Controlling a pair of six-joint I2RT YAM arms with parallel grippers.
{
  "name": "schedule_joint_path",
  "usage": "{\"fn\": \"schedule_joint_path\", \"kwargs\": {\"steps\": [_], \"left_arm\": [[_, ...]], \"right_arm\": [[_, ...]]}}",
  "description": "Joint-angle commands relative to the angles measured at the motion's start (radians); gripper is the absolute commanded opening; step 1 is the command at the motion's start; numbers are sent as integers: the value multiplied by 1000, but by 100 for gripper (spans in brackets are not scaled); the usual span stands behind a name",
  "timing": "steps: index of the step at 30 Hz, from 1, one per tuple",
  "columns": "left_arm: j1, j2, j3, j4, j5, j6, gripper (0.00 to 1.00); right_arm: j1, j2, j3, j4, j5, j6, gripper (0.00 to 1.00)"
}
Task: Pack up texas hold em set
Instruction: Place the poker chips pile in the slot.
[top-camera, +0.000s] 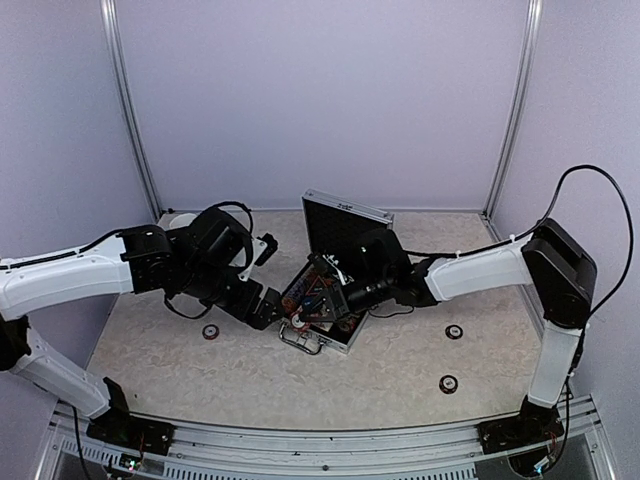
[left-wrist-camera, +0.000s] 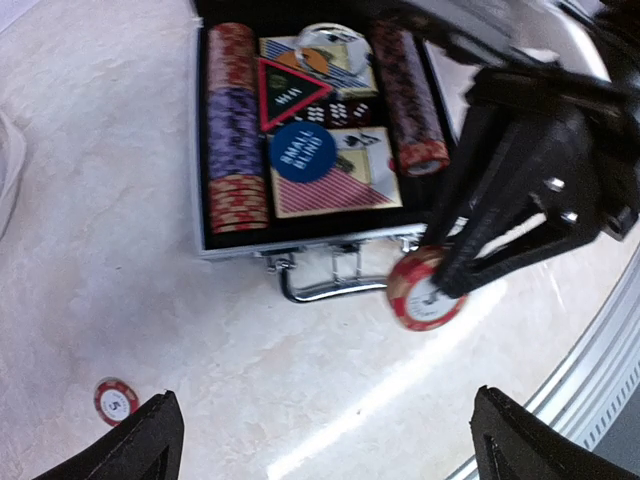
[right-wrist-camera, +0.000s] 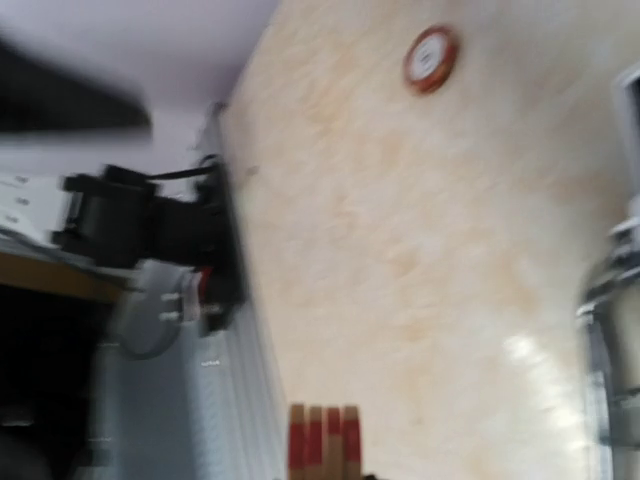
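Nearest the arm bases, one red-and-white poker chip (top-camera: 448, 382) lies loose on the beige marbled table (top-camera: 150, 370). Two more sit a bit further in, one on the right (top-camera: 453, 331) and one on the left (top-camera: 211, 331), all well apart from each other. Left gripper (left-wrist-camera: 325, 420) hangs over bare table just in front of the case, fingers spread wide, nothing between them. Right gripper (left-wrist-camera: 432, 280) is clamped on a small stack of red-and-white striped chips (left-wrist-camera: 422, 292), held just outside the case by one end of its chrome handle (left-wrist-camera: 320, 288). The stack is clear of the table. Right wrist view is blurred, but the stack's striped edge and a loose chip are readable there. The square silver ribbed aluminium case (left-wrist-camera: 230, 250) sits mid-table, open, with the lid (top-camera: 345, 222) standing up on the far side. Inside on black lining: a striped chip row down one side (left-wrist-camera: 232, 130), another down the other (left-wrist-camera: 405, 90). Between them lie a red-patterned card deck (left-wrist-camera: 345, 190) with a blue round "SMALL BLIND" button (left-wrist-camera: 303, 152) on it, a green red-edged triangle marker (left-wrist-camera: 288, 92), dark red dice (left-wrist-camera: 350, 108) and a pale round button (left-wrist-camera: 330, 40) at the far end.
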Motion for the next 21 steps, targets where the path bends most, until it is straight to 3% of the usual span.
{"fn": "schedule_joint_path", "kwargs": {"steps": [1, 7, 14, 21], "left_arm": [[132, -105, -74, 88, 78, -48, 99], [251, -196, -151, 133, 97, -69, 99], [290, -195, -178, 152, 128, -73, 99], [304, -160, -175, 146, 130, -67, 99]], "right_arm": [[-5, -98, 89, -376, 227, -386, 0], [-2, -109, 229, -724, 476, -648, 0], [14, -64, 311, -883, 647, -738, 0], [43, -25, 332, -907, 674, -778, 0]]}}
